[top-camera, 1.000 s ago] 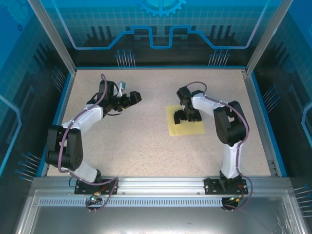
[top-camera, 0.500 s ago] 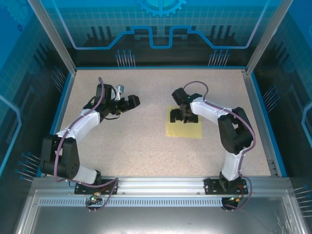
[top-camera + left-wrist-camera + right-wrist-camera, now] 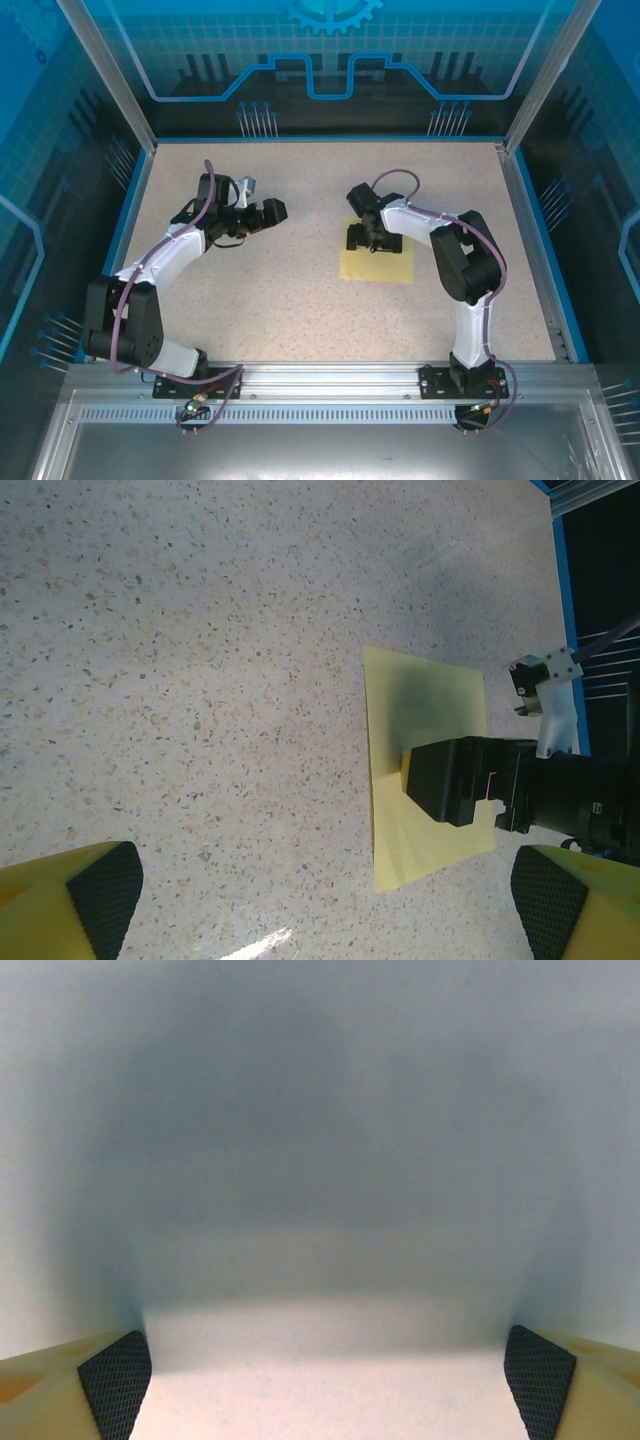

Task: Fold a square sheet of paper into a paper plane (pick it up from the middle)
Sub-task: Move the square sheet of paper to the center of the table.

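- The square sheet of paper lies flat on the speckled desk, right of centre.
- The right gripper sits low over the sheet's far half. Its fingers are spread wide, grasping nothing, with pale paper close beneath them.
- The left gripper hovers over bare desk, well apart from the sheet, its fingers released and empty.

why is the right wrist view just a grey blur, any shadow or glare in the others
Right wrist: the camera sits close over the paper, so it looks soft and featureless under a broad grey shadow. Left wrist: sharp; the right gripper casts a dark smudge on the paper, with small glare on the table. Top external: even, sharp.
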Available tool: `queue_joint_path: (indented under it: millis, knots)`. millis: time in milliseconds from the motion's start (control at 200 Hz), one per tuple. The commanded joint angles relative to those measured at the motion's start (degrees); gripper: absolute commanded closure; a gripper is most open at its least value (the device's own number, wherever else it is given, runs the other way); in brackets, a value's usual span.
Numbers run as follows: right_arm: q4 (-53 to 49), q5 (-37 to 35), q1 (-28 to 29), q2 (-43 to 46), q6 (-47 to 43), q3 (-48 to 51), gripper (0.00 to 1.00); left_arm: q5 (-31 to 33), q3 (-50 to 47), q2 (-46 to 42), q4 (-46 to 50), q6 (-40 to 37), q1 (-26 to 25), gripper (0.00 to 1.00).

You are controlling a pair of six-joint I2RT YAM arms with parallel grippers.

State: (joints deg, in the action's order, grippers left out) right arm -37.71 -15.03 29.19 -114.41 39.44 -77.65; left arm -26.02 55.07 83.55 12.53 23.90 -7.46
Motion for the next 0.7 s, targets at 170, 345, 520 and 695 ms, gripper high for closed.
queue_joint_path:
  millis: [170,345,520,695]
  knots:
    - [1.3,-2.0,-1.3,-0.2,-0.5,1.7,0.05,-1.7,0.7,-0.1,1.3,-1.4,-0.3,0.01]
    - [4.0,0.4,-2.2,-0.8,0.1,4.5,0.06,-1.9,1.2,0.2,1.6,-1.4,-0.3,0.01]
    - [5.2,1.0,-2.2,-0.5,0.5,6.8,0.06,-2.0,1.3,0.5,1.9,-1.6,-0.4,0.01]
    - [6.3,0.9,-2.0,3.2,-0.4,6.9,0.06,-1.9,1.4,0.7,2.1,-1.4,-0.3,0.01]
